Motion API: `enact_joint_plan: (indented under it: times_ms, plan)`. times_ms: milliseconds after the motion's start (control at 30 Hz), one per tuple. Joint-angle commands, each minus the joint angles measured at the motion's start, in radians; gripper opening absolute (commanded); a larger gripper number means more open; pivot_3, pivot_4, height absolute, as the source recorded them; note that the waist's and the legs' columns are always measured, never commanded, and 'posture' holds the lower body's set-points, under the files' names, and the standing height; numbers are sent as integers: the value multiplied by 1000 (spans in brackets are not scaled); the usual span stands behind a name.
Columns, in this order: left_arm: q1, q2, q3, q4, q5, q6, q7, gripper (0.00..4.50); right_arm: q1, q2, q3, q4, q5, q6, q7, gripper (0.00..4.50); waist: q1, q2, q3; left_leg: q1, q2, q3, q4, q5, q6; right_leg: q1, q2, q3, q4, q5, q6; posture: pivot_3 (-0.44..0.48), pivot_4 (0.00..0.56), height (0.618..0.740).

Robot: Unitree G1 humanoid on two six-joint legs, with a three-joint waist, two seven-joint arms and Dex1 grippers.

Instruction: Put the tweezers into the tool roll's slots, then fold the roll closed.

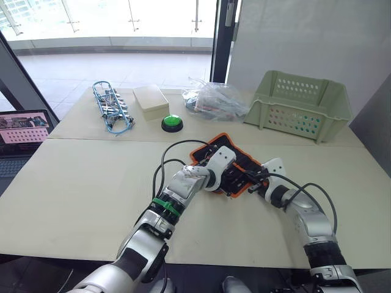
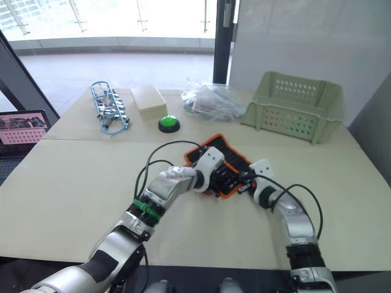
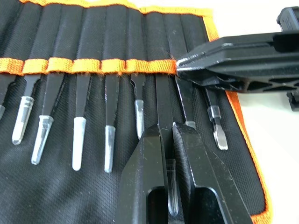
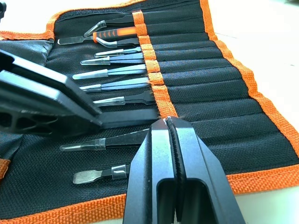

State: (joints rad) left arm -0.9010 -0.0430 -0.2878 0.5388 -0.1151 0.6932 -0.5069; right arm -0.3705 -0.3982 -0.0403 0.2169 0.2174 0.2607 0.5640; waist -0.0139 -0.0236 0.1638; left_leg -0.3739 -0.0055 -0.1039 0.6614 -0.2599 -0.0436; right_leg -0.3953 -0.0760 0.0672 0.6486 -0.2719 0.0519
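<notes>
We see tool roll open flat mid-table, tweezers seated in slots. Left gripper pinching one tweezer, its tip hidden. Right gripper fingers pressed together on orange band; head views obscured by arms.

Two beige tables butt together, seam running left to right. Far side: glass windows with bright daylight, pale tiled floor beyond, dark door frame. White wall far right. Laptop at left edge, screen lit.
</notes>
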Motion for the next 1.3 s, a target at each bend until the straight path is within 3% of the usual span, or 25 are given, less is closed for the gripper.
enact_joint_plan:
  times_ms: [33,567,967,1100,1300]
  plan:
    - [-57,-40,7,52,7,-73,-23,43,21,-1,-6,8,-8,19,-10,0,1,0,0,0,0,0,0,0,0,0,0,0,0,0,0,0,150,740]
    - [-244,-183,86,479,32,-394,-21,43,43,21,1,-23,-9,33,-26,0,-4,0,0,2,-1,0,0,0,0,2,0,0,-1,0,1,0,150,740]
    - [-263,-166,107,532,28,-422,-55,43,42,19,3,-23,-9,36,-21,0,-5,0,0,4,-1,0,0,0,0,4,0,0,-1,0,1,0,150,740]
    - [-220,-109,109,410,13,-354,-117,1480,39,21,5,-18,-10,36,-19,0,-7,0,0,4,-1,0,0,0,0,4,0,0,-1,0,1,0,150,740]
    - [-121,69,86,-23,4,-141,-237,3472,39,16,7,-15,-10,35,-10,0,-22,0,0,4,1,0,-1,0,0,4,1,0,0,0,1,0,150,740]
